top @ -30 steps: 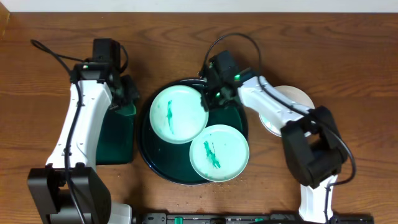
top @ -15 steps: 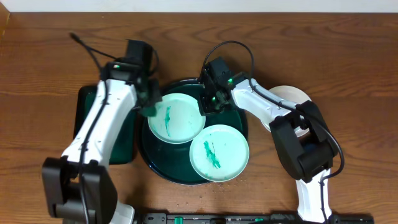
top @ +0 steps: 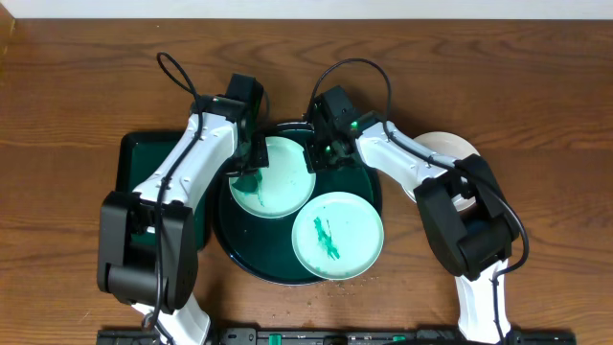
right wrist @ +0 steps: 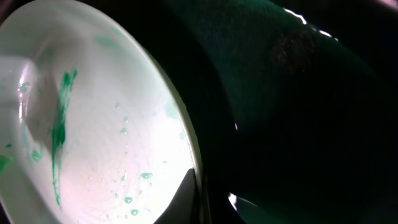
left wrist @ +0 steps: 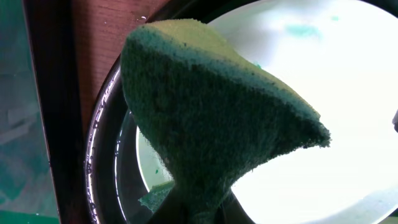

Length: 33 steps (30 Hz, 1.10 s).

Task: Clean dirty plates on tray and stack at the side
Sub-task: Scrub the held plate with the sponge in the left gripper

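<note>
The round dark tray holds two pale turquoise plates with teal smears. My left gripper is shut on a green sponge and presses it on the left part of the rear plate. My right gripper is shut on that plate's right rim; the right wrist view shows a finger over the rim of the smeared plate. The front plate lies free. A white plate sits on the table to the right, partly hidden by the right arm.
A rectangular dark green tray lies left of the round tray, under the left arm. The round tray's glossy rim and dark floor show in the wrist views. Bare wooden table surrounds both trays.
My left arm has swung right from the rectangular tray, carrying the sponge onto the rear plate. My right gripper has stayed on that plate's right rim.
</note>
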{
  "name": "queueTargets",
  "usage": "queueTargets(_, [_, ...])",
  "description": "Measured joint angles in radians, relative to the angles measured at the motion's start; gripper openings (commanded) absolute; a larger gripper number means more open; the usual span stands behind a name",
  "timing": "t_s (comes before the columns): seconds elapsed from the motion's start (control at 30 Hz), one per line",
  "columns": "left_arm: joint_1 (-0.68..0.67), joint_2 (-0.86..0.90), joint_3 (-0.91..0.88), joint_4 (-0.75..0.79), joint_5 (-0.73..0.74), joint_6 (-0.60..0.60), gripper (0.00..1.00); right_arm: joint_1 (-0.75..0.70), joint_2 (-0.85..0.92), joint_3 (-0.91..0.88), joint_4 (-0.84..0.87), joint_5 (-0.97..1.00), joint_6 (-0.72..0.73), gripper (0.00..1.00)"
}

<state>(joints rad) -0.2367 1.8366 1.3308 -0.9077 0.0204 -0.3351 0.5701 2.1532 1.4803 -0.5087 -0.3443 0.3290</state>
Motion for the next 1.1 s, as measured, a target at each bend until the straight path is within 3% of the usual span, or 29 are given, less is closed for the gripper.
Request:
queueTargets(0.57, [0.003, 0.048, -0.131, 0.167, 0.101, 0.009, 0.07, 0.020, 0.000, 0.000, 0.003, 0.039, 0.000, 0.01])
queueTargets(0.87, [0.010, 0.066, -0.145, 0.244, 0.428, 0.257, 0.08, 0.020, 0.000, 0.000, 0.004, 0.047, -0.002, 0.01])
queueTargets(1.0, [0.007, 0.069, -0.146, 0.263, 0.402, 0.246, 0.07, 0.020, 0.000, 0.000, 0.005, 0.048, -0.003, 0.01])
queueTargets(1.1, [-0.008, 0.064, -0.139, 0.268, 0.294, 0.157, 0.07, 0.020, 0.000, 0.000, 0.006, 0.048, -0.003, 0.01])
